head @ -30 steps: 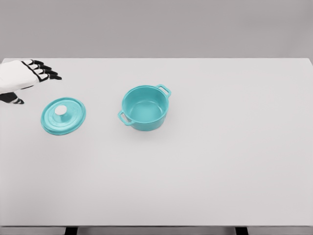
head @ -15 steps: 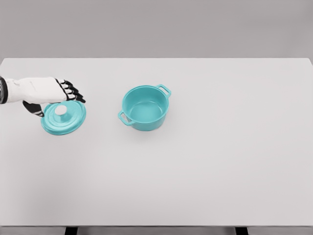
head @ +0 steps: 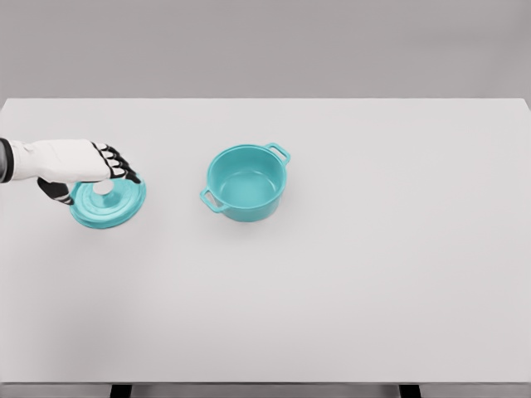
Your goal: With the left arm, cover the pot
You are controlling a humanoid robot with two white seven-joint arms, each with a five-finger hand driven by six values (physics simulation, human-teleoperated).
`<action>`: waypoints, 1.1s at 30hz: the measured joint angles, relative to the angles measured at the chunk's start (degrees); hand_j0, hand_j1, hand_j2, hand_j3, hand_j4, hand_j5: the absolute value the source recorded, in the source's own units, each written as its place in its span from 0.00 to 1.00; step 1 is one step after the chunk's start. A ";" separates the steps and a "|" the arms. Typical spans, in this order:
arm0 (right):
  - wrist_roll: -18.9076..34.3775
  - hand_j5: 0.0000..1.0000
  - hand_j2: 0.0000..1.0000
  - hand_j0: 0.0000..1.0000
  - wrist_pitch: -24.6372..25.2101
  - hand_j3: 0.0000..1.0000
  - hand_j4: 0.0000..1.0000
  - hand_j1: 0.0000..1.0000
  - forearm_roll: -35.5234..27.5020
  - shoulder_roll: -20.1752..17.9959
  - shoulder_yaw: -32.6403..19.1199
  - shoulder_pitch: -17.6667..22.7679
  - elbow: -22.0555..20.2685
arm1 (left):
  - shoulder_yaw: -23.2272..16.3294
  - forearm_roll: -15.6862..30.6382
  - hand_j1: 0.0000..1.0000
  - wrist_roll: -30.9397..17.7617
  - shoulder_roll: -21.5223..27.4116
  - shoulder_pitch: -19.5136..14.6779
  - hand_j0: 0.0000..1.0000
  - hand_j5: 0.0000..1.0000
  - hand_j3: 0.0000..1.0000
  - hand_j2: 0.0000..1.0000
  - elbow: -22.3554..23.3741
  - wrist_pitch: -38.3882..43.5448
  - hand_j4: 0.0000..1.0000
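The teal lid (head: 108,201) lies flat on the white table (head: 348,282), well left of the open pot (head: 246,182). Over its far edge hovers the left hand (head: 79,162), fingers loosely spread, gripping nothing.

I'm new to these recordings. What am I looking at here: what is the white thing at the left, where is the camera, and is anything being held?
This is a simulator's render seen from a camera on a humanoid robot's head, looking down at a white table. The white shape at the left is the robot's left hand, with dark fingers. It sits over the far edge of a teal lid that lies flat on the table, close to its white knob. The fingers look relaxed, and nothing is gripped yet. To the right stands an open teal pot with two handles, empty. The right arm is out of view.
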 measured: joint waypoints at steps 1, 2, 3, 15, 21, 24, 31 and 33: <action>0.00 1.00 1.00 1.00 0.00 1.00 1.00 1.00 0.00 0.00 0.00 0.00 0.00 | -0.09 -0.02 0.92 0.00 -0.09 0.00 0.92 0.92 0.92 0.92 0.43 0.00 0.92; 0.00 1.00 1.00 1.00 0.00 1.00 1.00 1.00 0.00 0.00 0.00 0.00 0.00 | -0.18 -0.08 0.92 0.00 -0.22 0.00 0.92 0.92 0.92 0.92 0.81 0.00 0.92; 0.00 1.00 1.00 1.00 0.00 1.00 1.00 1.00 0.00 0.00 0.00 0.00 -0.01 | -0.24 -0.11 0.92 0.00 -0.38 0.00 0.92 0.92 0.92 0.92 1.10 0.00 0.92; 0.00 1.00 1.00 1.00 0.00 1.00 1.00 1.00 0.00 0.00 0.00 0.00 0.01 | -1.36 -0.24 0.83 -0.07 -2.25 0.18 0.83 0.83 0.83 0.83 2.67 0.00 0.83; 0.00 1.00 1.00 1.00 0.00 1.00 1.00 1.00 0.00 0.00 0.00 0.00 -0.01 | -1.42 -0.80 0.83 -0.12 -3.36 0.18 0.83 0.83 0.83 0.83 4.68 0.01 0.83; 0.00 1.00 1.00 1.00 0.00 1.00 1.00 1.00 0.00 0.00 0.00 0.00 -0.01 | -1.39 -1.85 0.83 -0.15 -4.69 0.18 0.83 0.83 0.83 0.83 6.54 0.00 0.83; 0.00 1.00 1.00 1.00 0.00 1.00 1.00 1.00 0.00 0.00 0.00 0.00 0.00 | -1.31 -2.39 0.78 -0.16 -5.39 0.09 0.78 0.78 0.78 0.78 8.51 0.01 0.78; 0.00 1.00 1.00 1.00 0.00 1.00 1.00 1.00 0.00 0.00 0.00 0.00 -0.01 | -1.30 -2.42 0.76 -0.16 -5.43 0.09 0.76 0.76 0.76 0.76 8.68 0.00 0.76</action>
